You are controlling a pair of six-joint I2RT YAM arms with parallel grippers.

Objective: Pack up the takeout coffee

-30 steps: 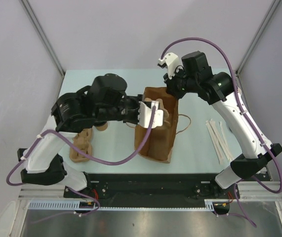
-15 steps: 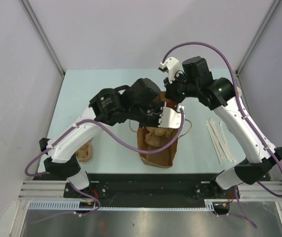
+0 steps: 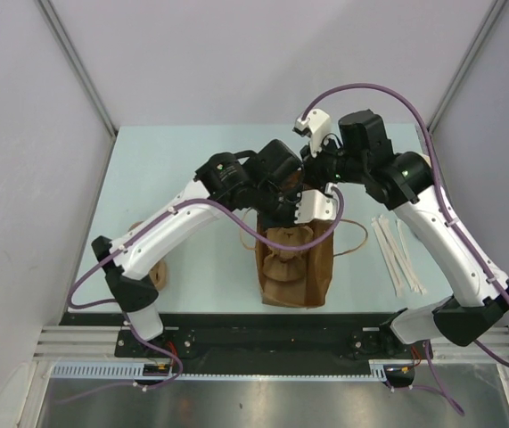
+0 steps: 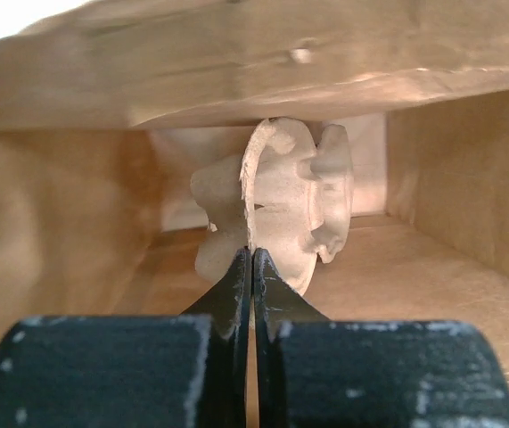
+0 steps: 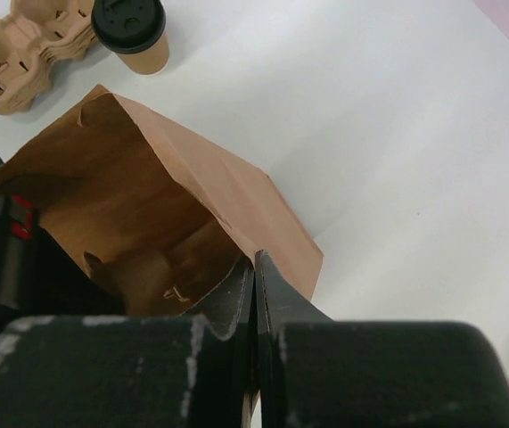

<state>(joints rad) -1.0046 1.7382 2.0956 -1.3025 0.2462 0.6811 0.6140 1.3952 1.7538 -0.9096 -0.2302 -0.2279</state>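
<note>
While the left gripper is pinched together on a thin wall of the pulp cup tray, the tray is carried deep inside the paper bag; whether the bag floor is touched cannot be told. The right gripper is clamped on the bag's rim, so the mouth is held open. Step judged: tray seating (cup not packed yet). The tray should be laid flat and set on the bag floor before the pinch is let go. The rim should be held up and steady so the walls are not dragged inward. The coffee cup is stood outside on the table, just beside a stack of spare trays, well apart from both grippers.
</note>
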